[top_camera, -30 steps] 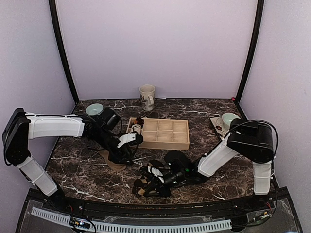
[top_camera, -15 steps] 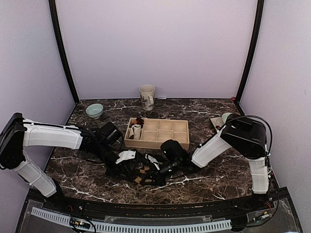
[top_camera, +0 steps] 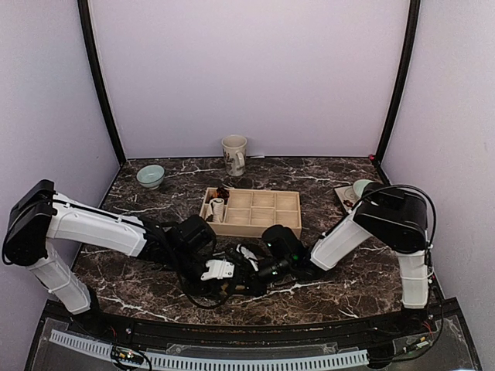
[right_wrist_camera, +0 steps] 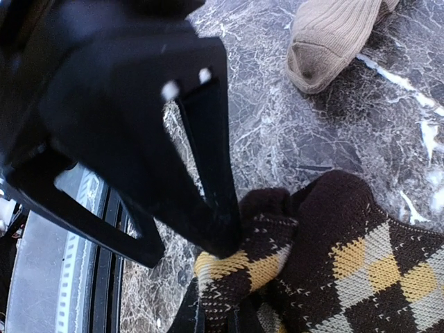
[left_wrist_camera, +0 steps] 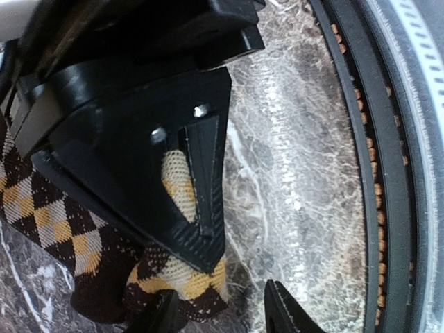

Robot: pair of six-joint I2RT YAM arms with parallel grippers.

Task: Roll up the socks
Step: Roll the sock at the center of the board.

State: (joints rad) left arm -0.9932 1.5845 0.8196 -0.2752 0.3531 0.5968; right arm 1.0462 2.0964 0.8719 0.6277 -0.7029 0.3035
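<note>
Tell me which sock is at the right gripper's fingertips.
The dark brown argyle sock: the right gripper pinches its bunched edge. The plain tan sock lies apart, untouched.

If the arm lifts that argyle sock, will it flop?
Probably floppy: the argyle sock bunches where the right gripper pinches it. Likely light, being thin knit. Its knit texture should resist slipping.

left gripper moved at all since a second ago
Yes. The left gripper has moved toward the table's near edge and rightward in the top view, away from the wooden tray's left end.
</note>
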